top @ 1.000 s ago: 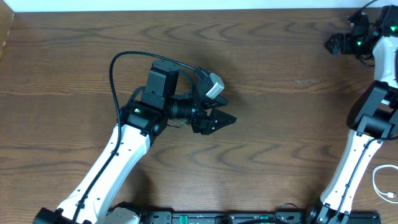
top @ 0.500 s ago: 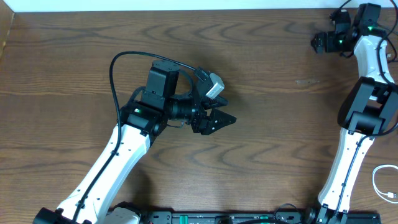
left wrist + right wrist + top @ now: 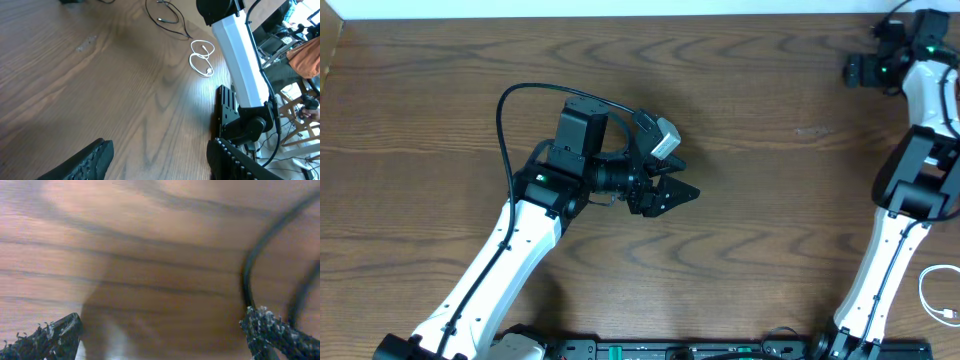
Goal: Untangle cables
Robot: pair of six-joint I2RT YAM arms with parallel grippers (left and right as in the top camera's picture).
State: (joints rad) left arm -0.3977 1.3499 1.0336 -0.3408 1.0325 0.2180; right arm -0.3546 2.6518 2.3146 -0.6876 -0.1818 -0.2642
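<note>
Where the table nears its right edge, the white cable lies in small loops close to the right arm. The black cable curves just beside one finger of the right gripper, which is spread wide, low over the wood. The left gripper, mid-table and well apart from both cables, is spread with nothing between its fingers.

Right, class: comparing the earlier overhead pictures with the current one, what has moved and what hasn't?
The right arm swung inward toward the middle of the table, then back out, ending near where it started at the far right corner. The right gripper is open and empty; nothing was grasped or released. The left arm, left gripper and white cable stayed put.
</note>
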